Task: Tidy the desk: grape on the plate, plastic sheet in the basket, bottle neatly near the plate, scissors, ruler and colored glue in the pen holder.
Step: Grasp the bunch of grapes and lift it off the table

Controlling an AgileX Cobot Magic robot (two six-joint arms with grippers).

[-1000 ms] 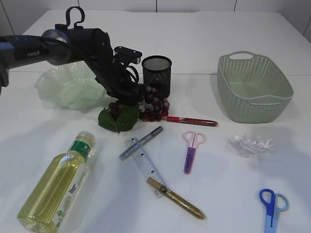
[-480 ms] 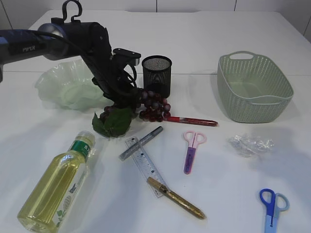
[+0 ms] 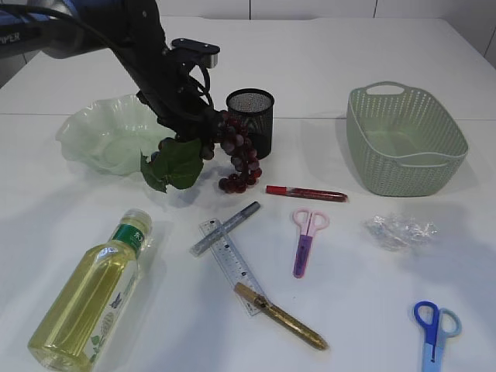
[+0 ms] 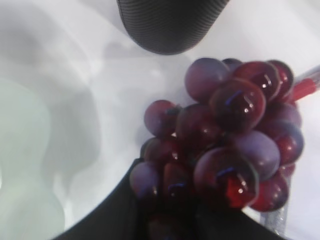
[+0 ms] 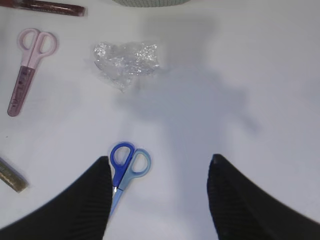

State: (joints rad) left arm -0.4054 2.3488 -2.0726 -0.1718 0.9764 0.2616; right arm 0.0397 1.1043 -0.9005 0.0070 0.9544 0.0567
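My left gripper [image 3: 192, 128] is shut on the top of the dark red grape [image 3: 239, 159] bunch and holds it partly raised, its lower end still on the table. Its green leaves [image 3: 174, 163] hang by the rim of the pale green plate [image 3: 93, 143]. The left wrist view is filled by the grape [image 4: 225, 140], with the black pen holder [image 4: 170, 22] behind. My right gripper [image 5: 160, 172] stands open over bare table, blue scissors [image 5: 125, 167] by its left finger and the plastic sheet [image 5: 125, 62] ahead. The bottle [image 3: 89, 291] lies front left.
The mesh pen holder [image 3: 250, 116] stands just right of the grape. The green basket [image 3: 407, 139] is at the back right. Pink scissors [image 3: 306, 240], ruler [image 3: 230, 263], red glue [image 3: 306, 193], silver glue [image 3: 226, 228] and gold glue [image 3: 280, 316] lie mid-table.
The left arm has lifted the top of the grape bunch and carried it up and left toward the plate. Everything else has stayed still.
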